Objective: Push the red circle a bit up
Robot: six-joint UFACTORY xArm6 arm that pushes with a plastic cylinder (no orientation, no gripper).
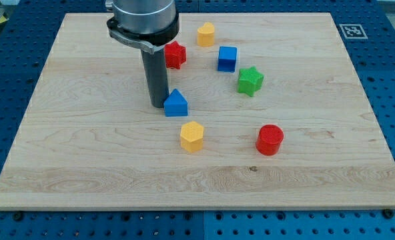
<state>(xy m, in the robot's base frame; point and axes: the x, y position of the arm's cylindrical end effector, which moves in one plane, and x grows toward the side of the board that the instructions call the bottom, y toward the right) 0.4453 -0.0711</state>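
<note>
The red circle (270, 139) is a short red cylinder lying on the wooden board (84, 147) at the view's lower right of centre. My tip (158, 105) rests on the board left of centre, touching or nearly touching the left side of a blue house-shaped block (176, 103). The tip is well to the left of the red circle and a little above it, with a yellow hexagon (192, 137) lying between them.
A red star block (175, 55) sits just right of the rod, partly behind the arm's collar. A yellow heart (206, 34) is near the top, a blue cube (227, 59) below it, a green star (250, 81) to its right.
</note>
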